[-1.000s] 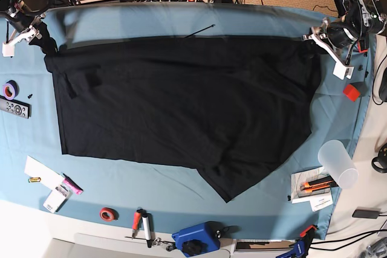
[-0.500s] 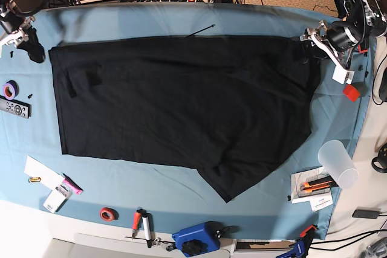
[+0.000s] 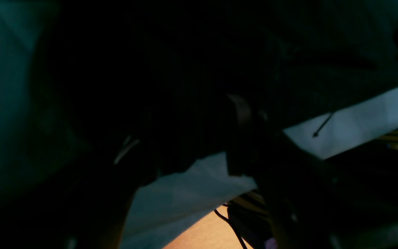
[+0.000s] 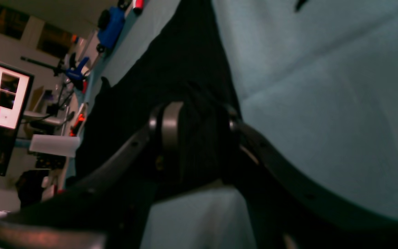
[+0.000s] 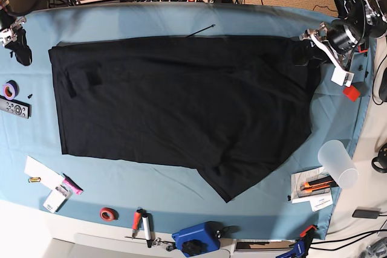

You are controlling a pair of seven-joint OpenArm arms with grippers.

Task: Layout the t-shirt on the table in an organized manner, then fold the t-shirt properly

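Across the blue-covered worktop (image 5: 181, 19) the black t-shirt (image 5: 181, 101) lies spread flat, one corner trailing toward the near edge. At its far corner on the base view's right, the left gripper (image 5: 309, 49) hovers over the fabric's edge; its wrist view is too dark to tell how its jaws stand. Off the shirt's opposite far corner, the right gripper (image 4: 195, 121) has its jaws apart with nothing between them; black cloth shows beyond them.
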